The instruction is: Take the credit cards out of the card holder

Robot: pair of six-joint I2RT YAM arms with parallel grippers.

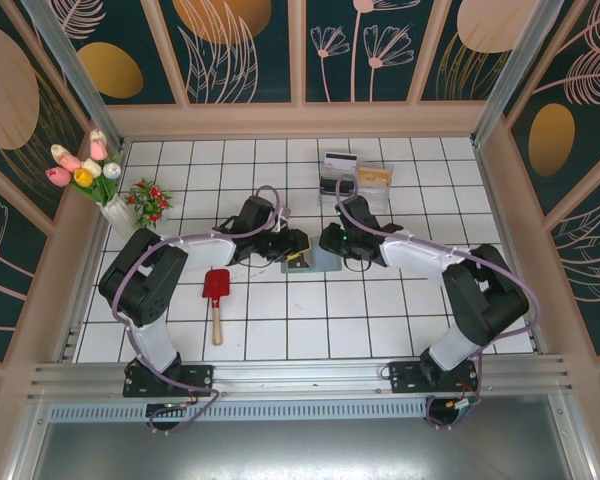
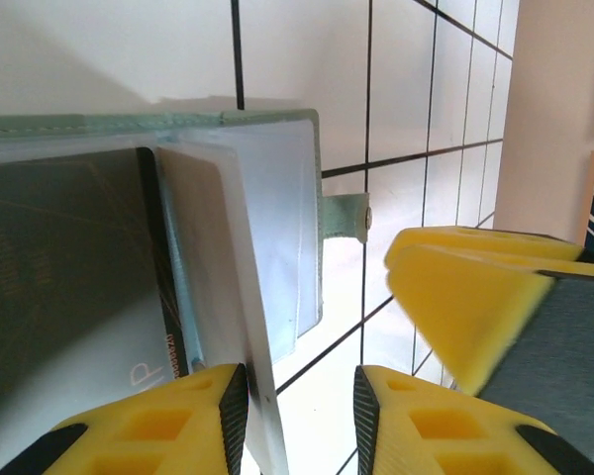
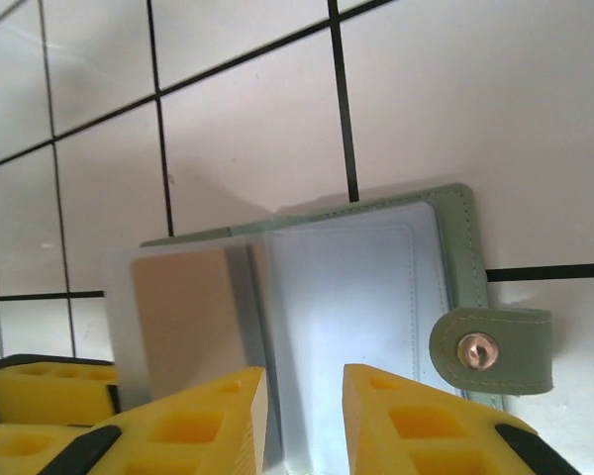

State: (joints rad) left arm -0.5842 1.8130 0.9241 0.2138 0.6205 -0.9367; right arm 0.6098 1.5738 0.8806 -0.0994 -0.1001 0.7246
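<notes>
A white tiled tabletop (image 1: 310, 325) with dark grout lines is shut in by walls (image 1: 240, 50) of dark teal panels painted with gold ovals and pale line-drawn flowers, set in tan frames. At about ten o'clock on the tiles, hard in the corner, a white vase (image 1: 118, 214) holds pink, yellow and white tulips (image 1: 83, 165). Just beside it, toward three o'clock, stands a small green plant with red blooms (image 1: 150, 200). At eight o'clock lies a toy shovel (image 1: 216, 288), its red blade pointing to twelve and its wooden handle to six. Two clear plastic boxes (image 1: 372, 185) sit side by side near one o'clock. A metal rail (image 1: 300, 378) runs along the six o'clock edge.
</notes>
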